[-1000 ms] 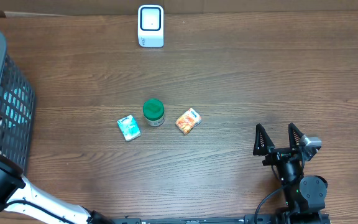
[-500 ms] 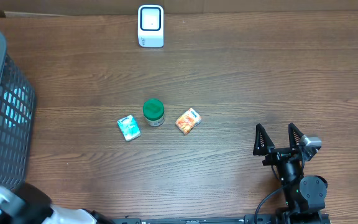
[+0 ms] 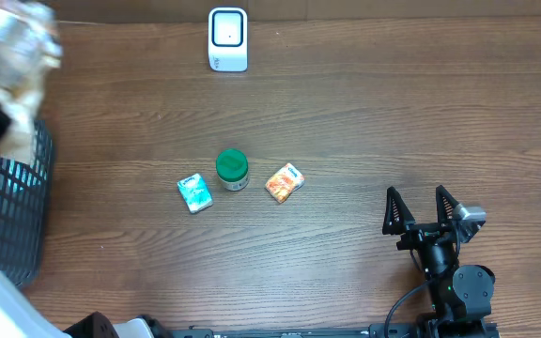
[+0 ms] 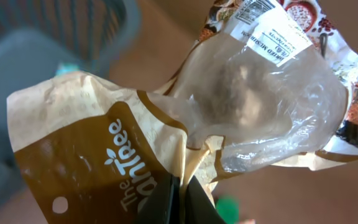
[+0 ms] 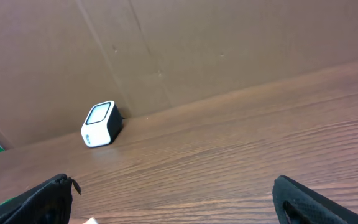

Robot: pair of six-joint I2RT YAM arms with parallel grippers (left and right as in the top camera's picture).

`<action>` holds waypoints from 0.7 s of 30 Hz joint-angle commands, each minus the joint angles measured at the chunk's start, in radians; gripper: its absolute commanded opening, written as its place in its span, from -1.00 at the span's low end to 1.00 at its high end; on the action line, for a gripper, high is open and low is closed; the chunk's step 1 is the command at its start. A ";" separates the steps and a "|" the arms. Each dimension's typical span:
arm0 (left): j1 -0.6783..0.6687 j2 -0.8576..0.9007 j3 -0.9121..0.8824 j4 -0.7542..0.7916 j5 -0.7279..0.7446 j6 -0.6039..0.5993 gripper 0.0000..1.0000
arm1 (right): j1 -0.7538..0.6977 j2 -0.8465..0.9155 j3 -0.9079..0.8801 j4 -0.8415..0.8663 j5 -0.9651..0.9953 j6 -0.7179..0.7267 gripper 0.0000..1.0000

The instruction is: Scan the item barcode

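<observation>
Wood table (image 3: 364,122); left gripper (image 4: 180,186) pinches crinkled tan-brown bag (image 4: 123,149), clear window (image 4: 272,118).

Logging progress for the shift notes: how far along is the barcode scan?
Done: the left gripper is shut on a clear-windowed snack bag, held in the air by the basket. In hand: the bag is blurred overhead, apparently mid-move. Left: it is not yet at the scanner, so the scan itself remains. The right gripper rests open and empty.

Scanner (image 3: 227,38) at the far edge of the counter (image 3: 374,122); mid-counter, jar (image 3: 232,169) sits between left packet (image 3: 194,193) and right packet (image 3: 285,182); basket (image 3: 12,221) far left.
</observation>
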 commanded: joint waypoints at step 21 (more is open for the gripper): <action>-0.364 0.000 -0.998 0.483 -0.266 -0.294 -0.91 | 0.006 -0.007 -0.010 0.006 -0.001 0.000 1.00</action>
